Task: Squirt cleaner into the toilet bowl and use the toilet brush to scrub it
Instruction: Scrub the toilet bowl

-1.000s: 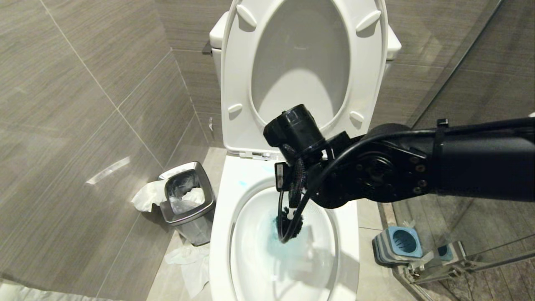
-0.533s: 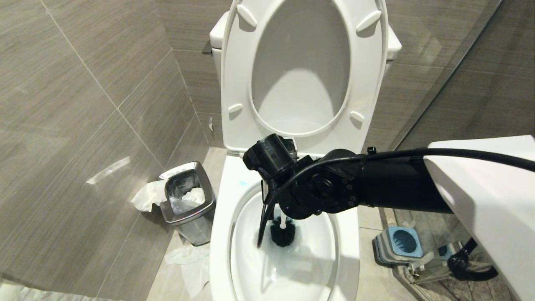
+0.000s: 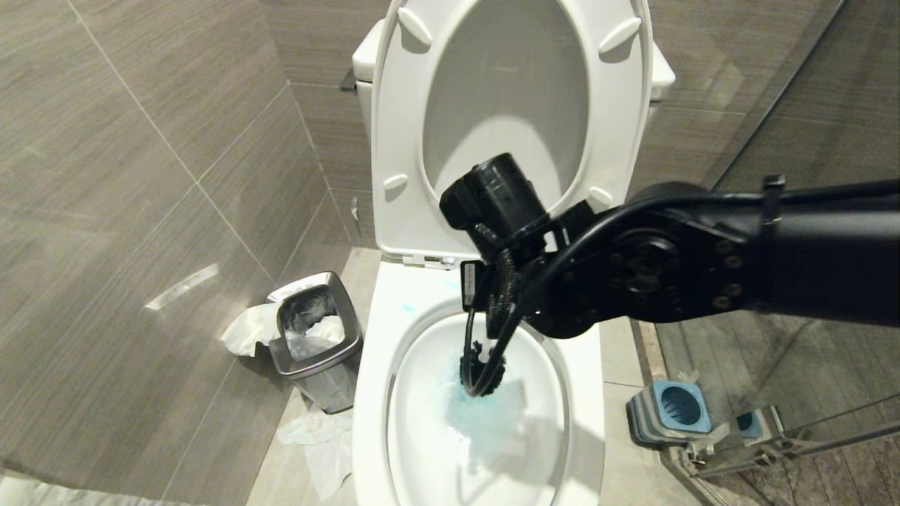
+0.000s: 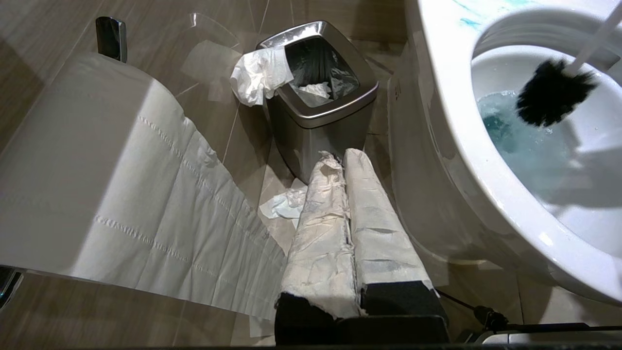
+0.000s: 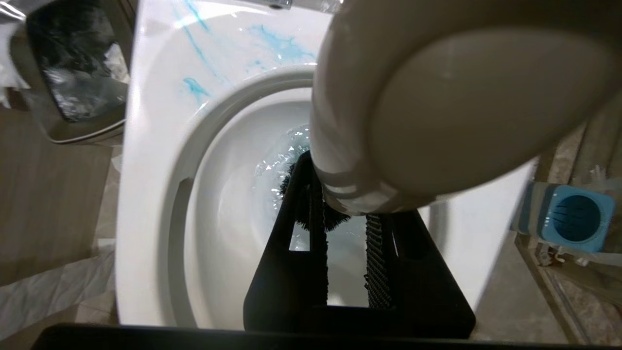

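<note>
Scrubbing is in hand: right pincer (image 5: 346,253) clenches the slim white-grey toilet brush (image 4: 551,97), bristles below it in turquoise cleaner (image 4: 520,141) inside the glossy white toilet bowl (image 3: 373,393); next, probably, firm sweeps along the wall.

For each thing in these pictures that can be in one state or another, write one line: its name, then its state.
toilet lid: raised.
toilet bowl: open, holding turquoise-tinted water, blue smears on the rim.
toilet brush: head down inside the bowl.
right gripper: shut on the brush handle.
left gripper: shut, empty, fingers wrapped in tissue.
steel bin: open, with tissue inside.
brush holder: empty.
</note>
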Controlling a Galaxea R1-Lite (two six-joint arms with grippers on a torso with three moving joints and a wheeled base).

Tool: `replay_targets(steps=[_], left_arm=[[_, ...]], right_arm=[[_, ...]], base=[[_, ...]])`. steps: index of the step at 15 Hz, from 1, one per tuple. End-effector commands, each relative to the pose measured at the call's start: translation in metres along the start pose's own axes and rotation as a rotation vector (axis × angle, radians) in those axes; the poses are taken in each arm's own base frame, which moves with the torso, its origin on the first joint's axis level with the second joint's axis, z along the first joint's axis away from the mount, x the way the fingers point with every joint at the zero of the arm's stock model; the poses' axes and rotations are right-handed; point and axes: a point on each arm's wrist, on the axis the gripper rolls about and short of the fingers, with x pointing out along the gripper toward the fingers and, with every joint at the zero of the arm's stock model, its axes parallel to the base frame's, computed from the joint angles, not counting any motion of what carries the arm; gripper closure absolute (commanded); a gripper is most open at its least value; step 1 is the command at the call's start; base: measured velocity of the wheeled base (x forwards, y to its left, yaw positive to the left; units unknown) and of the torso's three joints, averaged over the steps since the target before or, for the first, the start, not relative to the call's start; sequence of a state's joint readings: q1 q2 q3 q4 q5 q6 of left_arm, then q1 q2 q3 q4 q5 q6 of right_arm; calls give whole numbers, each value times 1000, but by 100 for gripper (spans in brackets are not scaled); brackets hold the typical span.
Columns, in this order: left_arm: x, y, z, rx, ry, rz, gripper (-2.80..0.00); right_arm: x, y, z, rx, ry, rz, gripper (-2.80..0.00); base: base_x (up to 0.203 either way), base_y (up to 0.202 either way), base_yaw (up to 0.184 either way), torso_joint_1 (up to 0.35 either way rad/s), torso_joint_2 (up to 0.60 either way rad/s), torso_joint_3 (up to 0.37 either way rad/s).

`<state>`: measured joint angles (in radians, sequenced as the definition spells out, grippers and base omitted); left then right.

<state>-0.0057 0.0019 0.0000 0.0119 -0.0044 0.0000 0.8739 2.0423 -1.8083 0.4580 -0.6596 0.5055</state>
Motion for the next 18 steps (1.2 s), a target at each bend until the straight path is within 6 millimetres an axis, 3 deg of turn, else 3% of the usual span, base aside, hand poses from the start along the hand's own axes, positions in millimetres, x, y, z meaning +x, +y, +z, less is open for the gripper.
replay_targets(steps=[1,6,14,18], left_arm=[[0,0,0,0,0,-1,0],[0,0,0,0,0,-1,0],[0,0,0,0,0,-1,0],[0,0,0,0,0,-1,0]], right_arm=[[-61,-30,27,52,-65,49,0],[-107,-54,28,22,-50,76,0],[-126,-64,30,32,-86,82,0],[-143,-87,40,63,-143,32,0]], base=[[0,0,0,0,0,0],[0,0,0,0,0,0],[0,0,0,0,0,0],[0,0,0,0,0,0]])
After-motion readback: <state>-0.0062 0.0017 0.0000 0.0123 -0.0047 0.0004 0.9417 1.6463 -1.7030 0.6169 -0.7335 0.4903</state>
